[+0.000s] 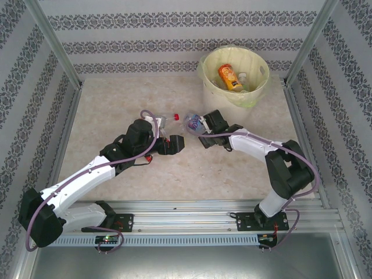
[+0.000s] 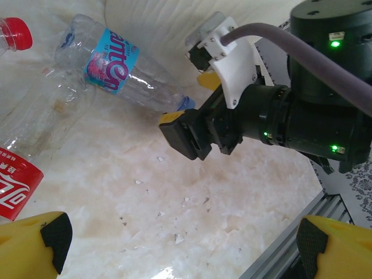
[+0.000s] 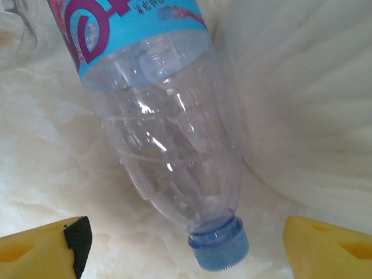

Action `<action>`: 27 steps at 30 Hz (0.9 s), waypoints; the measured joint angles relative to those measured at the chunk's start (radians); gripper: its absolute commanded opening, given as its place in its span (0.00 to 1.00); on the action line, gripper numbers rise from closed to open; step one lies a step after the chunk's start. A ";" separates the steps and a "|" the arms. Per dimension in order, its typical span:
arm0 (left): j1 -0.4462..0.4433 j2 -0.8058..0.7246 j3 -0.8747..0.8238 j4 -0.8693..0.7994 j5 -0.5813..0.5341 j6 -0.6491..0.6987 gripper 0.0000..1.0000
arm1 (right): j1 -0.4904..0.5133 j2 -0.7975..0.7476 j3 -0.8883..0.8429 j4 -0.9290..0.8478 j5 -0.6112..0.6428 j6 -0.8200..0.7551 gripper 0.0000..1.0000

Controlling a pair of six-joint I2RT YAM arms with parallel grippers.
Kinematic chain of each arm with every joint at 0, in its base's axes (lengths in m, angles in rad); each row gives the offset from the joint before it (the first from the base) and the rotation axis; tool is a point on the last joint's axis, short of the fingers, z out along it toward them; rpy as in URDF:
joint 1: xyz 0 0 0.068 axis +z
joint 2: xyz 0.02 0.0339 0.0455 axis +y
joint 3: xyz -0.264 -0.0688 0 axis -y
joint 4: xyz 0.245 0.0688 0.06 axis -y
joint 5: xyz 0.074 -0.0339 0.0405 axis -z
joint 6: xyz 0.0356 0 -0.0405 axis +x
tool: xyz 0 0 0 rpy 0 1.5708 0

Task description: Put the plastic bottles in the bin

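Bottles (image 1: pixel 167 117) lie on the counter (image 1: pixel 116 99), apart from the bin (image 1: pixel 229 93) — our right hand (image 3: pixel 186 244), spread, straddles the blue-capped bottle (image 3: pixel 168 145) to pinch it; our left hand (image 2: pixel 183 238), spread, hovers by the cola bottle (image 2: pixel 16 181).

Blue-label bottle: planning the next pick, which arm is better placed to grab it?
Right, likely. The right gripper has its open jaws either side of the cap end of the blue-label bottle; the left gripper sits farther back over bare table.
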 measured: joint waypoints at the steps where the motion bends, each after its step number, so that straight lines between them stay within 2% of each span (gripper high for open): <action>1: 0.000 -0.003 -0.001 0.000 0.000 0.000 1.00 | 0.002 0.008 0.005 -0.002 0.003 -0.004 0.88; 6: 0.000 -0.007 -0.010 0.000 0.001 0.005 1.00 | 0.003 0.069 0.046 -0.027 0.021 -0.022 0.92; 15: 0.000 -0.027 -0.027 0.000 0.003 0.011 1.00 | 0.002 0.174 0.162 -0.116 0.023 -0.034 0.92; 27: 0.000 -0.027 -0.027 -0.001 0.003 0.033 1.00 | 0.002 0.282 0.296 -0.249 -0.060 -0.057 0.84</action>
